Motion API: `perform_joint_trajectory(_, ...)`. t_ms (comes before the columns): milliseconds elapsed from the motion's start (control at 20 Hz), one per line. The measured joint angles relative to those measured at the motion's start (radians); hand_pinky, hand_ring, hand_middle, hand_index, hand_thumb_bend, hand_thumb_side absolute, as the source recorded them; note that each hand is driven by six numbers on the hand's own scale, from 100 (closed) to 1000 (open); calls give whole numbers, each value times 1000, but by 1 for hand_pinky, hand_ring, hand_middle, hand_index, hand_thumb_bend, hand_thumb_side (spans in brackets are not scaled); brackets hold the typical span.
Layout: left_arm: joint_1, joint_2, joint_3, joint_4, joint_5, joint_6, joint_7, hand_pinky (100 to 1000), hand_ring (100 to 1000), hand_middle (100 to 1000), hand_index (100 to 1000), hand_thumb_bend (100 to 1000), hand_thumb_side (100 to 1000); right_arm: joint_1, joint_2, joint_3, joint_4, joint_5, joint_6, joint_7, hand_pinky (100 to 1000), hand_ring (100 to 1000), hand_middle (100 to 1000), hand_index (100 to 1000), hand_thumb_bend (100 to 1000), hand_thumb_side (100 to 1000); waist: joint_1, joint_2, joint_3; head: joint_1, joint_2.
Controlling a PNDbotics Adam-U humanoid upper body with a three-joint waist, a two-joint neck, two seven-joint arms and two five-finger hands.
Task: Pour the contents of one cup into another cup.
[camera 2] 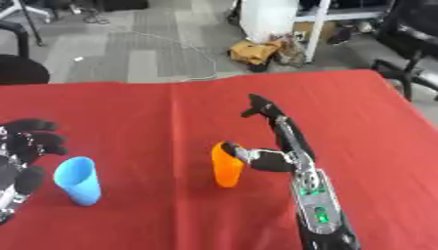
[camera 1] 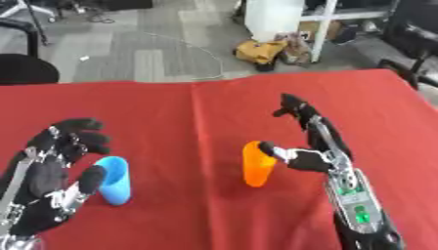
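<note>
Two cups stand on the red tablecloth [camera 1: 214,107], and neither is off it yet. The orange cup [camera 1: 256,164] stands upright near the middle of the table, a little toward the near edge; the blue cup [camera 1: 114,179] stands upright well apart from it, toward the near left corner.

My right hand [camera 1: 312,151] comes in from the near right side with its fingers bent, the tips hooked to the left, and its thumb laid against the right side of the orange cup. It is spread wide, not closed round anything. My left hand [camera 1: 51,171] is beside the blue cup, fingers relaxed and apart, thumb just short of the cup's left wall, not touching it.

I judge this as the reach-and-grasp step, with no pouring begun. Next I need to curl my right fingers round the orange cup so it sits between fingers and thumb, then lift it clear and carry it left over the blue cup's mouth. A nudge from the thumb before the fingers close could tip the cup.

What is inside either cup I cannot make out in either view.

The left eye view shows most of my left hand and its thumb near the blue cup. The right eye view cuts that hand off at the frame's edge but shows the blue cup's open rim and whole body unobstructed, plus a clearer gap between the two cups.
</note>
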Motion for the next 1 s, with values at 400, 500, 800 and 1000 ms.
perform_joint_trajectory(400, 37, -10, 69, -17, -3, 3, 66, 628, 664, 670, 736, 505, 407, 2, -11, -63, -71, -101, 87, -121, 918, 872, 555, 857, 438, 352, 0, 0, -1, 0, -1)
perform_joint_trajectory(500, 46, -25, 92, -15, -2, 10, 95, 627, 665, 672, 735, 473, 423, 2, -11, -69, -79, -121, 112, -152, 907, 866, 550, 849, 406, 337, 0, 0, 0, 0, -3)
perform_joint_trajectory(800, 81, -45, 135, -12, -18, 24, 182, 625, 661, 668, 728, 396, 416, 12, -12, -74, -93, -168, 164, -225, 876, 843, 533, 832, 321, 286, 1, 0, 3, 0, -8)
perform_joint_trajectory(1000, 98, -50, 151, -12, -36, 33, 206, 624, 658, 664, 726, 400, 417, 20, -13, -74, -97, -184, 182, -244, 864, 823, 525, 826, 312, 280, 2, 0, 3, 0, -8)
